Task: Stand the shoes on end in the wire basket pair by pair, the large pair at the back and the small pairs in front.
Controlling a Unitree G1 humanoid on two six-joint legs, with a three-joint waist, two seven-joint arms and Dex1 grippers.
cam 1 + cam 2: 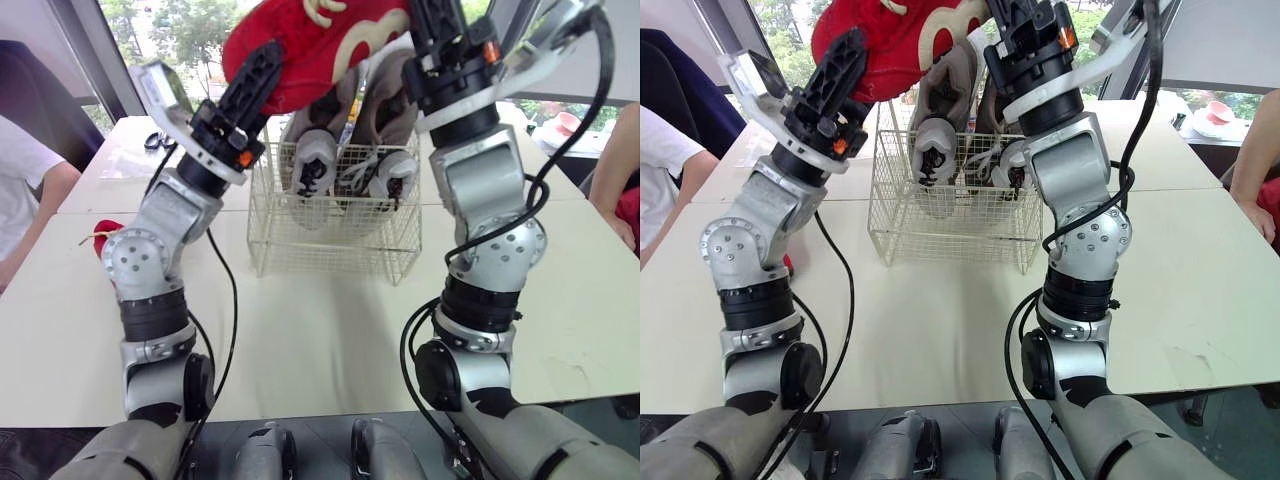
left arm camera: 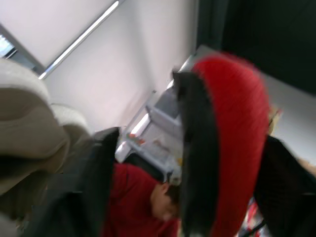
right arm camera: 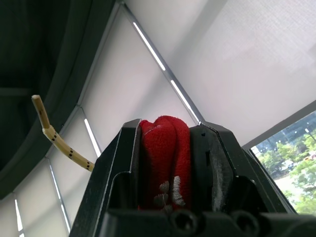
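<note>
A red shoe (image 1: 310,45) with white pattern hangs above the wire basket (image 1: 335,235), held by my right gripper. My left gripper (image 1: 258,75) is opening at its left end; the left wrist view shows the red shoe (image 2: 237,138) and its dark sole between the fingers. My right gripper (image 1: 435,20) is shut on its right end, with red fabric (image 3: 165,163) pinched between the pads. Inside the basket two small grey shoes (image 1: 312,165) (image 1: 390,175) stand on end in front of larger beige shoes (image 1: 385,90). Another small red shoe (image 1: 105,238) lies on the table beside my left arm.
The basket stands mid-table on the white table (image 1: 330,330). A person in white (image 1: 25,180) sits at the left and a person's arm (image 1: 612,185) rests at the right. A dark small object (image 1: 155,140) lies at the far left of the table.
</note>
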